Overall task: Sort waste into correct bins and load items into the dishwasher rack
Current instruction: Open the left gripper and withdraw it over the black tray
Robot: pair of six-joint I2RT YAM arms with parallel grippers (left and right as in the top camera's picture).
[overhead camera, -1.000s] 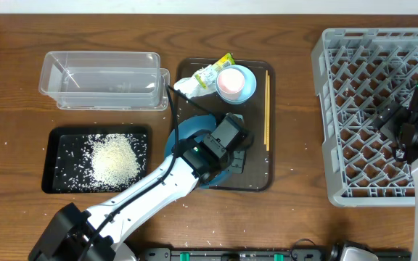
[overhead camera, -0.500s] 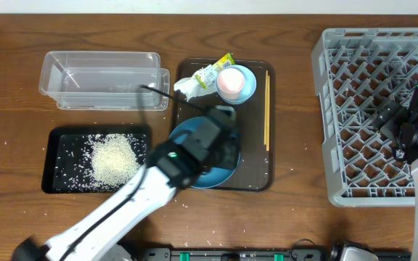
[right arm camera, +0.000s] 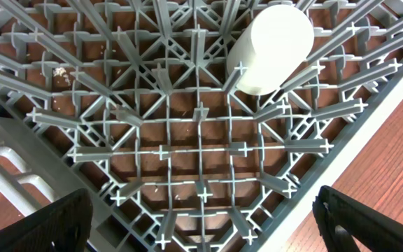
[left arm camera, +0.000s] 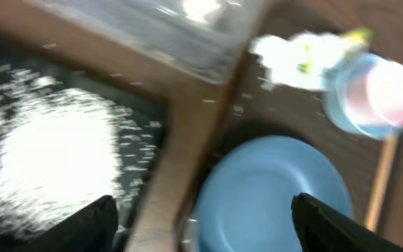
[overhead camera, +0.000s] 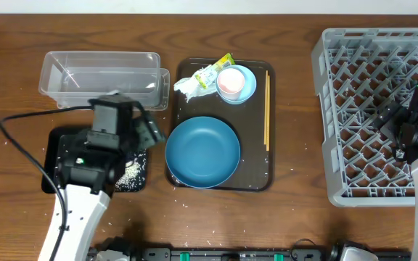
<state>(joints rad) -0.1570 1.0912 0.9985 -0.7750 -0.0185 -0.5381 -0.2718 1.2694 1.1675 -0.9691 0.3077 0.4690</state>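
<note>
The dark-blue dish lies flat on the brown serving tray. At the tray's far end a pink cup sits in the light-blue bowl, with the white tissue and wrapper beside it. Chopsticks lie along the tray's right side. My left gripper hangs open and empty between the black tray with its rice and the dish. My right gripper is open over the rack, where a white cup stands.
The clear tub stands behind the black tray. Stray rice grains dot the table near the black tray. My left arm covers most of that tray from above.
My left arm swung left from over the blue dish to above the black tray, and its jaws opened. The dish now shows whole and flat. The right arm stayed still.
</note>
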